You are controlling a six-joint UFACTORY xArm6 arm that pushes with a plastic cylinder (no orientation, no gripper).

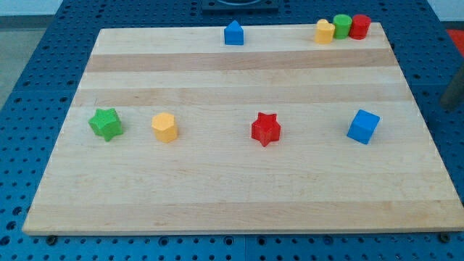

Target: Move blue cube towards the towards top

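Observation:
The blue cube (362, 127) sits on the wooden board (239, 203) at the view's right, about mid-height. A dark blurred rod shows at the view's right edge, off the board; my tip (451, 109) is right of and slightly above the blue cube, well apart from it. Nothing touches the cube.
A red star (265, 129), a yellow hexagonal block (164, 127) and a green star (106, 124) lie in a row left of the cube. Along the top edge are a blue house-shaped block (233, 33), a yellow block (325, 31), a green cylinder (342, 26) and a red cylinder (359, 26).

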